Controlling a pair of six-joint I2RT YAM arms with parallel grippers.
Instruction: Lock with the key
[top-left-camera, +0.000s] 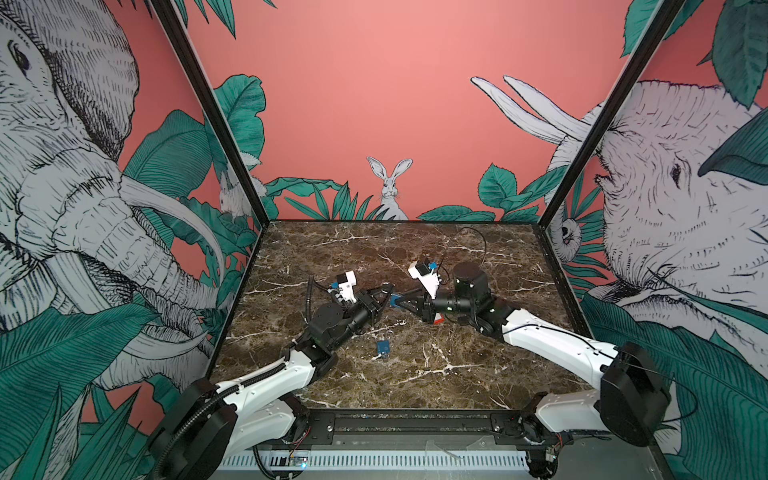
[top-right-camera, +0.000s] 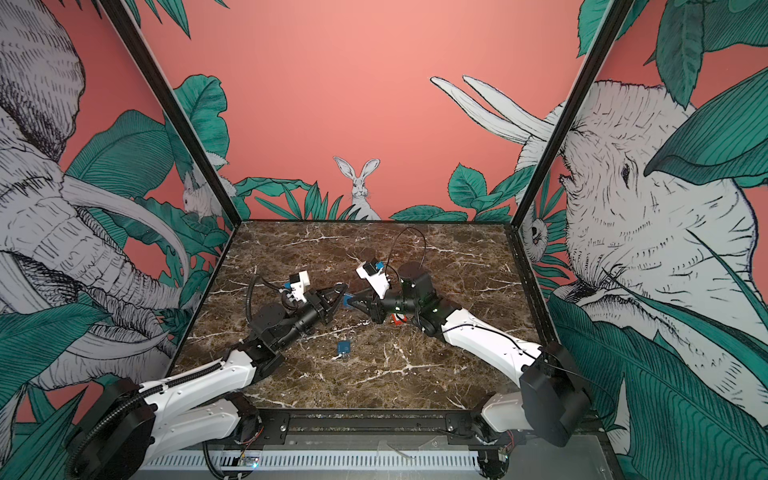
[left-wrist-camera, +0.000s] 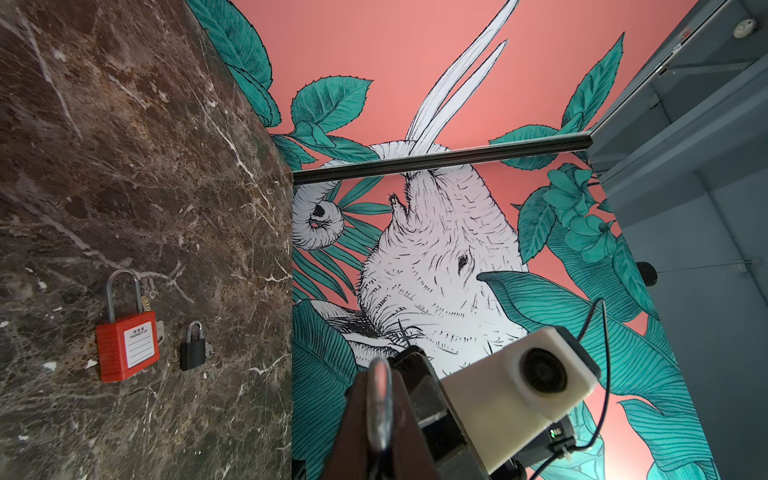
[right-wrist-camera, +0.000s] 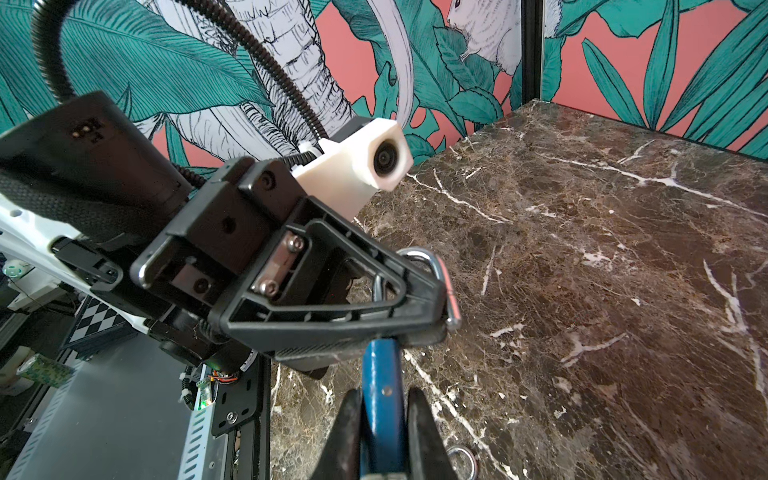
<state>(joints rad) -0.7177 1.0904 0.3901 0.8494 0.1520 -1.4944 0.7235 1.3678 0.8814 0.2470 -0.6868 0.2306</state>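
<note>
Left pincer (top-left-camera: 386, 294) is clamped on the steel shackle (right-wrist-camera: 442, 270) of a blue lock (right-wrist-camera: 382, 365). We see the lock held in the air above the middle of the table (top-left-camera: 457, 374), clear of the brown marble top. The right pincer (right-wrist-camera: 384, 419) meets it head-on from the right. Its two fingers (right-wrist-camera: 424, 424) press against opposite faces of the blue body, so it grips the lock too. Both arms reach in from the near edge, and their tips come together at the lock. We cannot tell whether the shackle is pushed home into the body.

What looks like the key (top-left-camera: 382, 347), with a blue head, lies flat on the table near the middle. It is nearer to us than the pincers and apart from both.

A red lock (left-wrist-camera: 126, 349) with a white label lies flat on the table, right of the middle. In both top views it is mostly hidden beneath the right arm. A smaller black lock (left-wrist-camera: 192, 349) lies just beside it, not touching, with its shackle pointing the same way.

A small metal ring (right-wrist-camera: 461, 457) shows on the marble in the right wrist view; we cannot tell what it belongs to.

Walls (top-left-camera: 374, 104) on three sides of the table carry a coral mural of elephants, green leaves and a white rabbit.
</note>
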